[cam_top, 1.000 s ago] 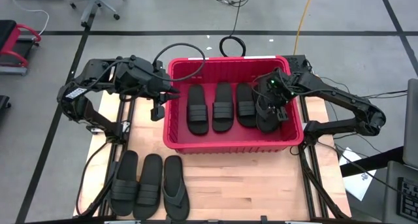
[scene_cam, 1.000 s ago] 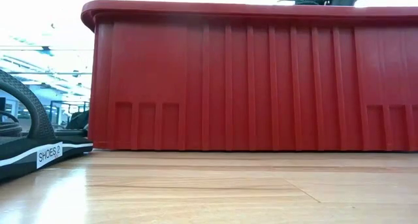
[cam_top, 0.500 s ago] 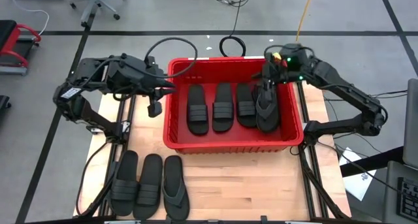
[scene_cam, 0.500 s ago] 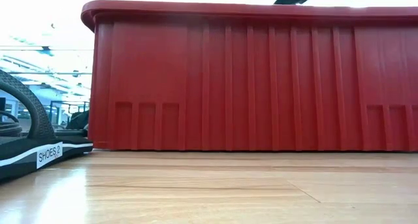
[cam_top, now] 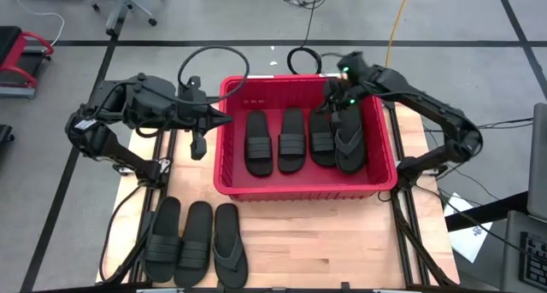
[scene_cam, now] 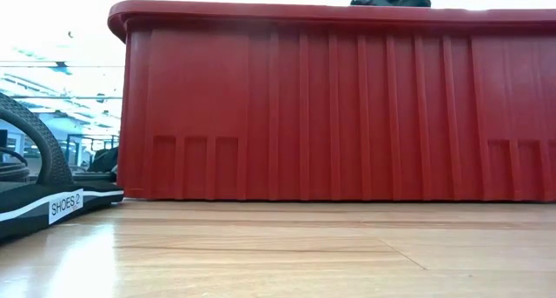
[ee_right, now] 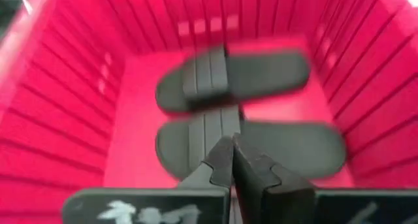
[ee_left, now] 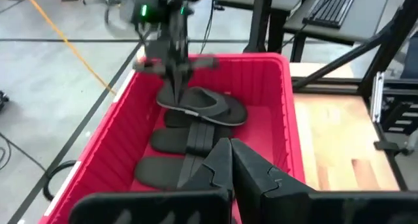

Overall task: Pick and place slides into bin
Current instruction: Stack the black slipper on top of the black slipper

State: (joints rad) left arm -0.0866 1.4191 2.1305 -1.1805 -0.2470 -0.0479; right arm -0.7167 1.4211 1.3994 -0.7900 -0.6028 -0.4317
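High view | right hand (cam_top: 338, 105) pinched closed, empty, above bin's (cam_top: 303, 189) far right | left hand (cam_top: 224, 120) closed, empty, at bin's left rim | four sandals (cam_top: 291, 139) inside, three (cam_top: 195, 242) on tabletop (cam_top: 342, 242)

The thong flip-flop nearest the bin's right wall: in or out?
In: the flip-flop lies flat inside the red bin, beside three slides.
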